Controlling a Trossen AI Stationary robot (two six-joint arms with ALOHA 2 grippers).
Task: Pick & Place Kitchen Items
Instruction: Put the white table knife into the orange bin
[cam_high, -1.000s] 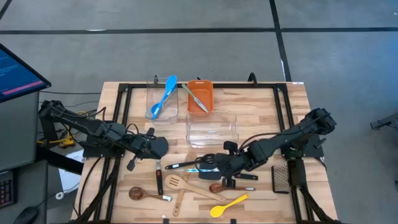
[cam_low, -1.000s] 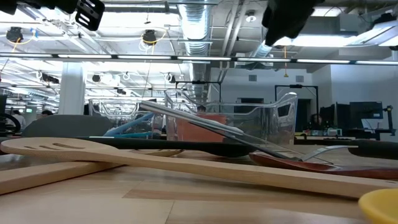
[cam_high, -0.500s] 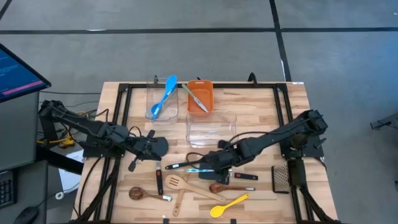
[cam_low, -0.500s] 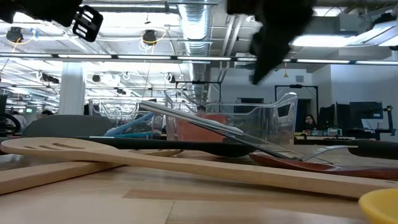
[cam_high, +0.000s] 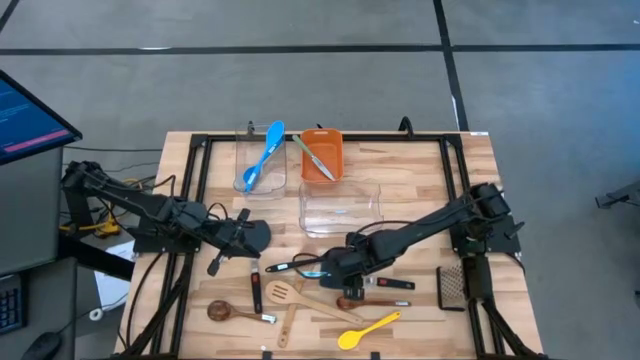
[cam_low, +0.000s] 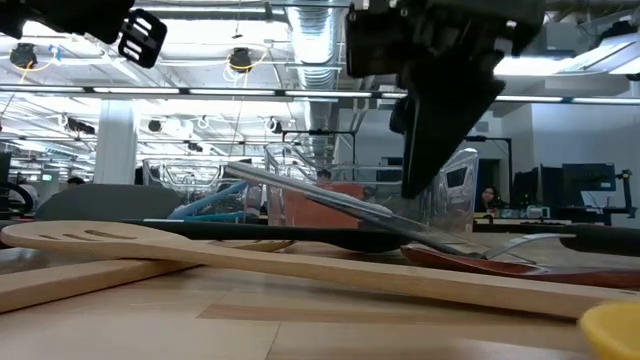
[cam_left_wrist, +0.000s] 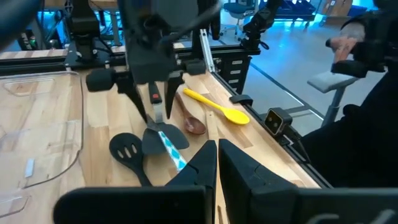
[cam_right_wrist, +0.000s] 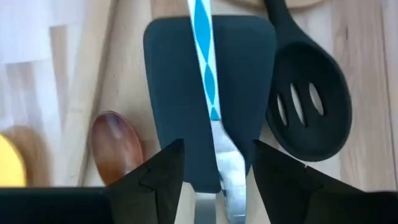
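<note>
The pale wooden slatted table (cam_high: 470, 180) carries a scatter of long-handled kitchen utensils on its near half. The dark right arm has come down over the pile in the last second, with hardly any sideways movement; in the low view its bulk now hangs much lower over the tools. That reads as the approach to a pick nearly finished, with no utensil lifted yet.

Beyond the right gripper (cam_high: 335, 268) stands an empty clear plastic tub (cam_high: 342, 208), and farther on an orange rectangular bin (cam_high: 322, 155) with one utensil in it, next to a second clear tub (cam_high: 243, 150) that has a blue plastic spoon (cam_high: 265, 155) leaning in it. These look like the drop-off places.

The right gripper (cam_right_wrist: 214, 180) is partly open, grasping nothing. Directly between and just ahead of its fingers (cam_right_wrist: 155, 177) lies a slim utensil with a blue-and-white patterned handle (cam_right_wrist: 205, 56), resting across the flat blade of a black turner (cam_right_wrist: 180, 81). A black slotted spoon (cam_right_wrist: 311, 106) lies just to one side of the gripper, a dark wooden spoon bowl (cam_right_wrist: 118, 146) just to the other, and a yellow spoon (cam_high: 368, 328) sits nearer the table's front edge.

The left gripper (cam_high: 238, 232) waits well apart, toward the table's left side.
</note>
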